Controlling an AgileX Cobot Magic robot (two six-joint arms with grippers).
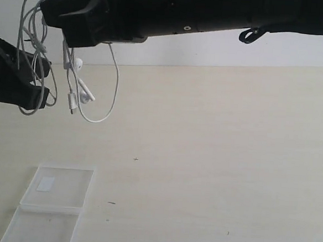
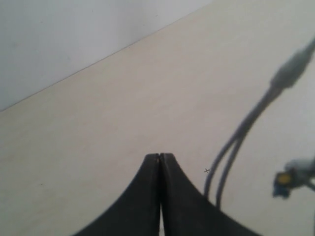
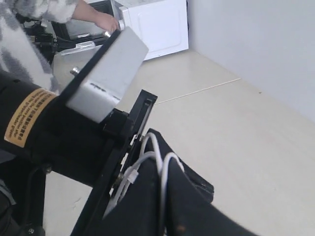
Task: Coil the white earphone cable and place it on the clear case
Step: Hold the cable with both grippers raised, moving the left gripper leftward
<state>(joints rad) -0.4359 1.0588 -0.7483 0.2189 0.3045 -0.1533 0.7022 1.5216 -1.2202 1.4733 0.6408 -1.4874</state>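
The clear case (image 1: 57, 187) lies open and flat on the pale table (image 1: 214, 158), its white label (image 1: 45, 184) up. Well above it, the thin white earphone cable (image 1: 117, 82) hangs in loose loops, earbuds (image 1: 86, 97) dangling. It is draped over the closed left gripper (image 2: 159, 157) and pinched in the right gripper (image 3: 157, 142).

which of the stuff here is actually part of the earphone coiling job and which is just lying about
Part of the job:
- white earphone cable, hanging above the table
- clear case, lying opened flat on the table

Just lying about:
- white appliance in the background
- person's arm beside it
- dark speck on the table
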